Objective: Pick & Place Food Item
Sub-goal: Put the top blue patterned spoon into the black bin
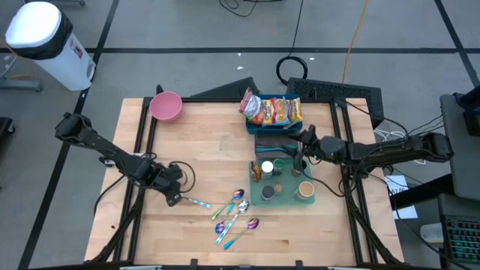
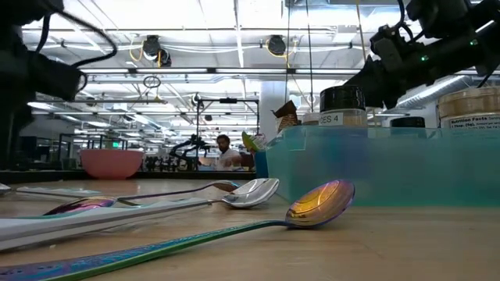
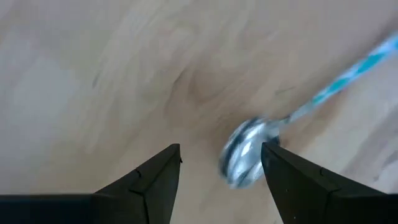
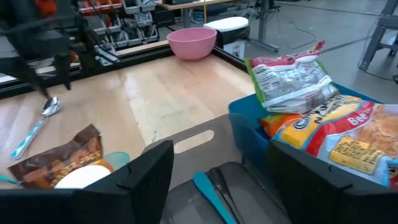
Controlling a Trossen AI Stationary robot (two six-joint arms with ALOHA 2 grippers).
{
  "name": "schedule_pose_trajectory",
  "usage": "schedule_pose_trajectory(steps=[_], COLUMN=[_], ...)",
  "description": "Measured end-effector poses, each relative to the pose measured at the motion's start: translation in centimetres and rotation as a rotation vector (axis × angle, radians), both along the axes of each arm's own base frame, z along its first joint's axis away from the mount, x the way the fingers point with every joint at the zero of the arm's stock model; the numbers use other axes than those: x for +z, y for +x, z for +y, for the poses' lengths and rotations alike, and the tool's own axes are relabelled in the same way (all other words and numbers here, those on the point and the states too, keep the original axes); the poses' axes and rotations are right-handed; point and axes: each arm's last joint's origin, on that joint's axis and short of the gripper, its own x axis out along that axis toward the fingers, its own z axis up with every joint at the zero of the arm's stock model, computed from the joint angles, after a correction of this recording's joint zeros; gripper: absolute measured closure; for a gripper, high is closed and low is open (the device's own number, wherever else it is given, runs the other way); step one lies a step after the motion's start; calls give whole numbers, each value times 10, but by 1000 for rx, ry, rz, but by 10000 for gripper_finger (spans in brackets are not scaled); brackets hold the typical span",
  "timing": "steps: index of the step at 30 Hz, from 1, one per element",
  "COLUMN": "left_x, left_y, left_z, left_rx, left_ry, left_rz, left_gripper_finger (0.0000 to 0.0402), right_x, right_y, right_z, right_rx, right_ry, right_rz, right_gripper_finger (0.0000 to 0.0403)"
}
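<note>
Wooden table (image 1: pixel 202 142), workshop beyond. Left gripper (image 1: pixel 174 196) low, fingers spread, spoon (image 3: pixel 245 155) bowl lying between them, not pinched. Right gripper (image 1: pixel 300 154) released, hanging over gray tray (image 4: pixel 205 186) beside blue bin (image 1: pixel 271 124) holding snack bags (image 1: pixel 271 110). Risks: closing on the spoon's rounded bowl and squirting it sideways; grabbing cutlery, not food; snagging the bin wall while reaching for a bag.
</note>
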Motion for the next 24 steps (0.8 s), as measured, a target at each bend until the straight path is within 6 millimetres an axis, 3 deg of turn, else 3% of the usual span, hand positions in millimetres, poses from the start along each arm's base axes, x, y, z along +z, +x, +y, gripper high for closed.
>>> schedule_pose_trajectory(steps=[6,17,20,24], left_x=[-3,-37,-37,-35], left_y=[-4,-13,-13,-12], left_z=[0,3,3,3], left_rx=[160,257,233,211], left_ry=[-58,-188,-181,-158], left_rz=[49,40,40,40], left_gripper_finger=[172,176,208,295], right_x=[0,0,0,1], right_y=[0,0,0,1], right_z=[2,3,2,2], right_rx=[11,8,5,5], right_ry=[3,38,37,37], right_rz=[-4,-20,-21,-28], right_gripper_finger=[163,165,165,165])
